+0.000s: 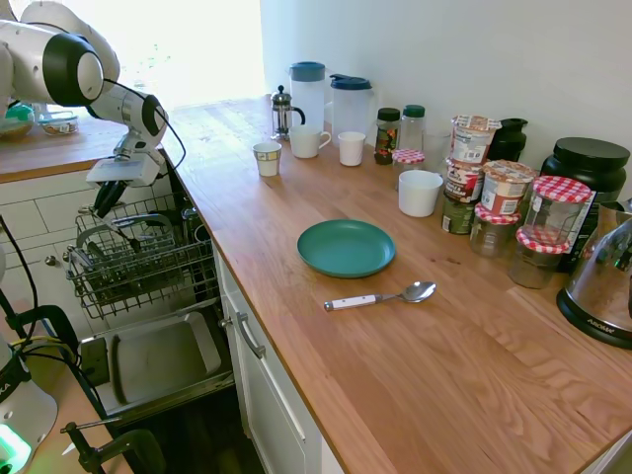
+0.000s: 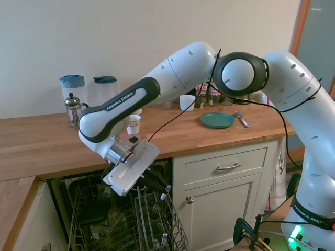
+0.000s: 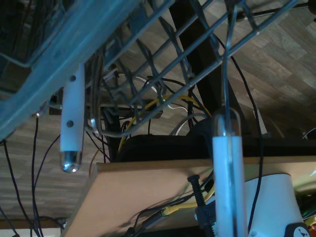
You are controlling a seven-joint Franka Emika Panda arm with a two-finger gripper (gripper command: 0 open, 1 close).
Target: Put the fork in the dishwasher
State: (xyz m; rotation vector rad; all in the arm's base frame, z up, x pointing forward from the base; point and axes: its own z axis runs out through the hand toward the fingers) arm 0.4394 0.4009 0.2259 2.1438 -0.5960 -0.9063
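Now we see gripper [image 2: 155, 181] low over dishwasher [image 1: 158, 360], right above grey wire rack [image 1: 146, 265]. Its fingers are nearly closed, but we cannot tell if they hold anything. Fork [image 2: 165, 194] stands among rack wires just beside gripper, white handle up. Rack wires crowd all around it. On wood counter [image 1: 415, 375]: spoon [image 1: 380, 295] next to green plate [image 1: 346, 247], cups, jugs and jars behind.

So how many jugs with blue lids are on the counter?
2. Both stand at the back by the wall: one jug beside the French press, the other jug next to it.
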